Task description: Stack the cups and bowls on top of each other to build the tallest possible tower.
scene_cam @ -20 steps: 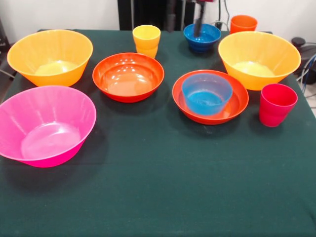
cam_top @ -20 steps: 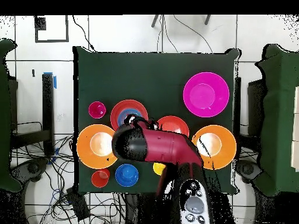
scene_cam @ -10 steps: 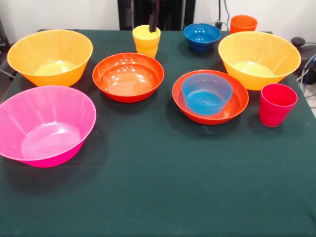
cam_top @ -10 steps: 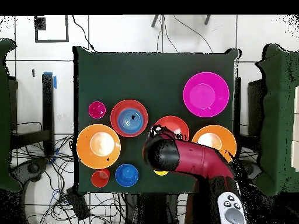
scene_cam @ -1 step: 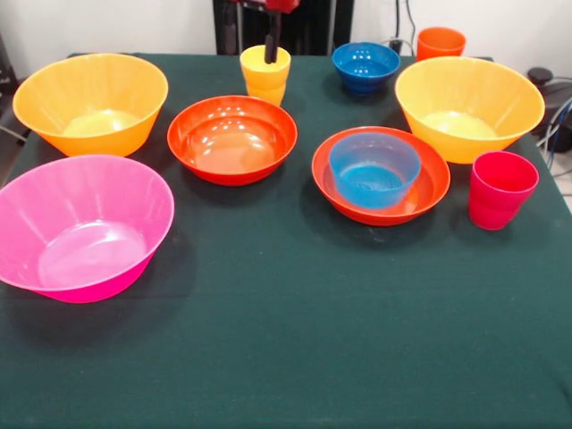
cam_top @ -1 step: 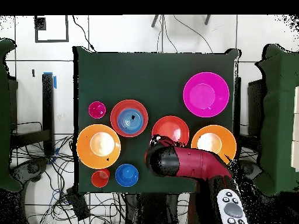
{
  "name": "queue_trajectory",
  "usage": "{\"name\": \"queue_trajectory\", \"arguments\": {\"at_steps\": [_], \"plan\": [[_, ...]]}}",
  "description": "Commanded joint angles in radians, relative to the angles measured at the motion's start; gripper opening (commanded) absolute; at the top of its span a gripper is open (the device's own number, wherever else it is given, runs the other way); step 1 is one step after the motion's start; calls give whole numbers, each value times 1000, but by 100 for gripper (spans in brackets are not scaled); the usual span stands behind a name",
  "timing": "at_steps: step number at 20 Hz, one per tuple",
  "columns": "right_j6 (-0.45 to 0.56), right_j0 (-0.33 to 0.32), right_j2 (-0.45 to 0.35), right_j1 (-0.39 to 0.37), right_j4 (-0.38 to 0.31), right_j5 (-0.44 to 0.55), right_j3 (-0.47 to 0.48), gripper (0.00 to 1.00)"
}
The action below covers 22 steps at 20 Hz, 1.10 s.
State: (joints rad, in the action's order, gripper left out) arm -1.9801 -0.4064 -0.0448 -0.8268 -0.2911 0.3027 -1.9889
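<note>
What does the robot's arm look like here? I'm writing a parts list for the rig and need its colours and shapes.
From above, the arm is a thick rounded tube, glossy dark red, with a black domed end cap. Near the base sits a light grey oval panel with small dark buttons. In the front view only a red housing and a slim dark gripper finger show at the top edge.

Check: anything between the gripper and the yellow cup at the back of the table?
Nothing visible. The gripper hangs in front of the small yellow plastic cup, a dark finger overlapping its rim in the front view. The nearest neighbour, the empty shallow red-orange plastic bowl, sits in front of the cup, under the gripper's fingers.
</note>
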Motion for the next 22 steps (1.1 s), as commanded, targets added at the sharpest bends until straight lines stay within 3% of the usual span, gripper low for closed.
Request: {"name": "queue_trajectory", "arguments": {"at_steps": [1, 11, 22], "plan": [[0, 39, -117, 134, -106, -121, -44, 100], [32, 32, -154, 200, -178, -149, -22, 100], [16, 39, -141, 284, -273, -189, 46, 100]]}}
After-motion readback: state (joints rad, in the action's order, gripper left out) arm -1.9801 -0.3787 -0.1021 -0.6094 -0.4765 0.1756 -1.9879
